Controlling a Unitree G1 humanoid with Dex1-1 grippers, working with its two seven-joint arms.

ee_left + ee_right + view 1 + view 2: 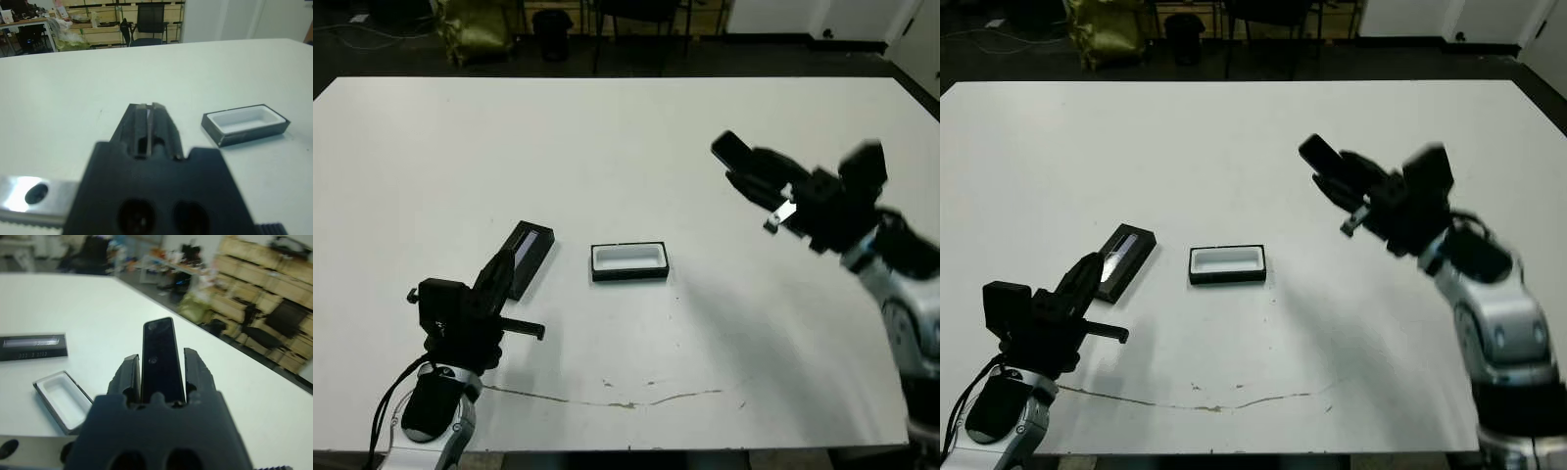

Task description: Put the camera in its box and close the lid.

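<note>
The camera (732, 150), a slim black bar, is held in the air over the right side of the table with my right gripper (756, 178) shut on it. In the right wrist view the camera (161, 352) stands up between the two fingers (129, 374). The box (628, 275), a black tray lined in white, lies open at the table's middle, below and to the left of the camera. The lid (532, 247) with its pale strip lies flat left of the box. My left gripper (507, 259) is shut and empty, its tips over the lid's near end.
A thin dark crack line (626, 401) runs along the table near the front edge. Beyond the far edge stand a chair (149, 22), shelves and a yellow-green bag (475, 29). Bare white table (607, 147) lies behind the box.
</note>
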